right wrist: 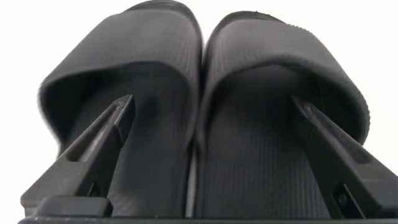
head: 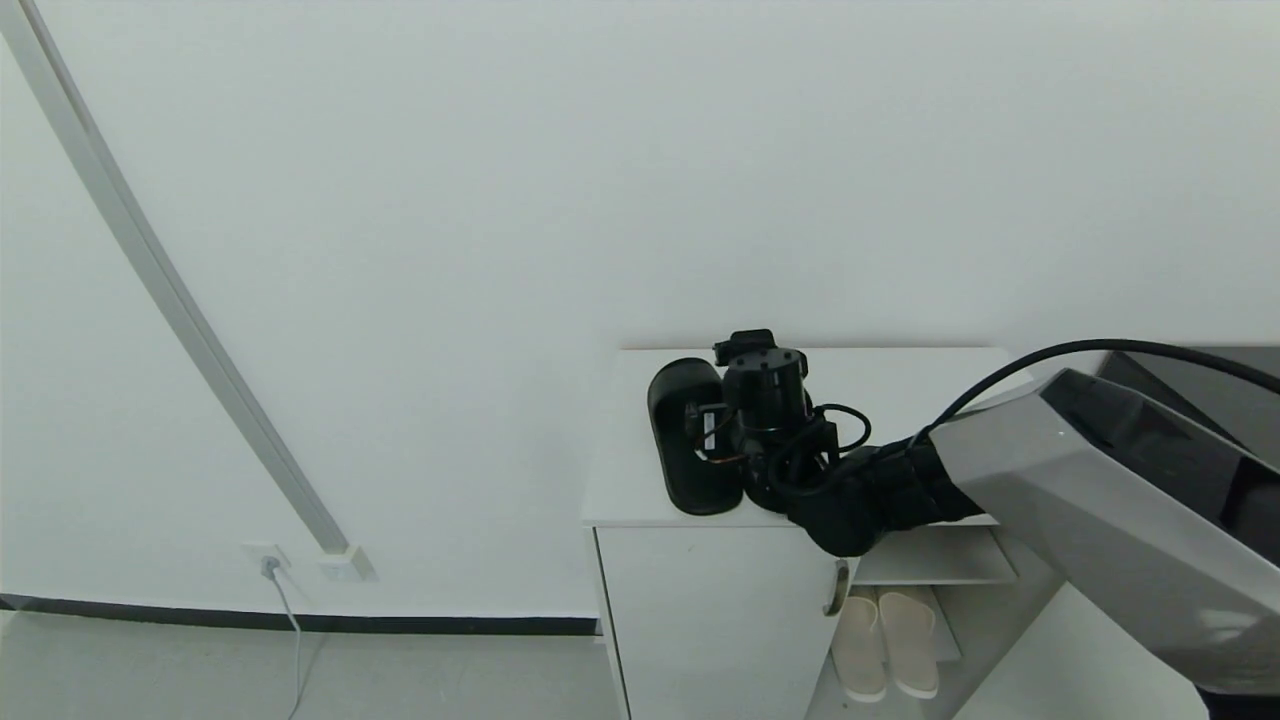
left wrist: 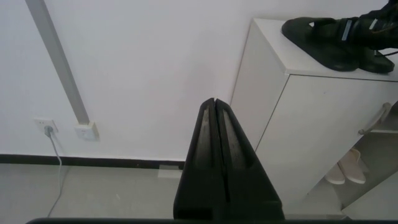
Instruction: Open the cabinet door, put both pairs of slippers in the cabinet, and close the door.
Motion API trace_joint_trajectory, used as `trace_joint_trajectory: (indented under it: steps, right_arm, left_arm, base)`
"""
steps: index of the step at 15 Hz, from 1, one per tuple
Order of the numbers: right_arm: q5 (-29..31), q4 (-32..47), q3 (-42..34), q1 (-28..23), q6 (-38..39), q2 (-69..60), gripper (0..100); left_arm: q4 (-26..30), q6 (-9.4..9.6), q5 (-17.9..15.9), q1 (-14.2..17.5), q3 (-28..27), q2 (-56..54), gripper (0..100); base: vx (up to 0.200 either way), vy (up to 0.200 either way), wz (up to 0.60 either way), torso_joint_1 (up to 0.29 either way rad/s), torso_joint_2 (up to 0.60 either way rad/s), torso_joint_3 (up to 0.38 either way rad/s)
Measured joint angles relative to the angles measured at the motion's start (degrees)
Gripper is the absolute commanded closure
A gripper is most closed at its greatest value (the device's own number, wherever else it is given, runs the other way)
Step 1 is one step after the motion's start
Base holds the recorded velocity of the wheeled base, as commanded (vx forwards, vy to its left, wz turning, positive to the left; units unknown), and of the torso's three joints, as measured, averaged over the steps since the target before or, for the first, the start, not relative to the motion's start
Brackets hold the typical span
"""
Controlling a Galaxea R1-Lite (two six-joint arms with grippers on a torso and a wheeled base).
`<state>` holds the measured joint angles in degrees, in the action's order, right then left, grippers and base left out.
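right claw (head: 705, 432): over the cabinet top, at the black slippers; fingers (right wrist: 99, 149) spread wide, one pushed in under each slipper's strap, a gap showing between each finger and the inner wall. Open, not clamping.
left claw (left wrist: 214, 102): fingers pressed flat together, nothing between them. It hangs low in front of the wall, to the left of the cabinet and well apart from it.
black slippers (head: 688, 440): the pair lies side by side and touching, on the cabinet top near its front left corner. In the head view they look tipped up, but I cannot tell how much of the sole rests on the top.
white slippers (head: 885, 645): a pale pair, side by side, inside the cabinet's open right bay on the bottom level, under the shelf.
cabinet (head: 715, 630): white, standing against the wall. The left front panel is shut flush; the right bay stands open.
cabinet top (head: 900, 390): white and flat, carries the black pair.
handle (head: 838, 588): metal pull on the right edge of the shut panel, just beside the open bay.
shelf (head: 930, 562): white board across the open bay, above the pale pair.
wall socket (head: 266, 560): low on the wall, left of the cabinet, with a cable (head: 295, 640) plugged in and running down to the floor.
trunking (head: 150, 260): grey strip running slantwise down the wall to a small box beside the socket.
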<state>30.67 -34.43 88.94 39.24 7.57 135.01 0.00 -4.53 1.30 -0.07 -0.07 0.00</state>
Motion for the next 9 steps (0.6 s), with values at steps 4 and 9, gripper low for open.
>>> trace_joint_trajectory:
  steps: [4,9]
  right_arm:
    - [0.0,2.2,6.2,-0.6,-0.1,3.5,0]
    - [0.0,3.0,8.1,-0.7,0.0,4.9,100]
  left_arm:
    - [0.0,0.00,0.0,0.0,0.0,0.0,100]
    - [0.0,0.00,0.0,0.0,0.0,0.0,100]
  base:
    - [0.000,0.000,0.00,0.000,0.00,0.000]
    - [0.000,0.000,0.00,0.000,0.00,0.000]
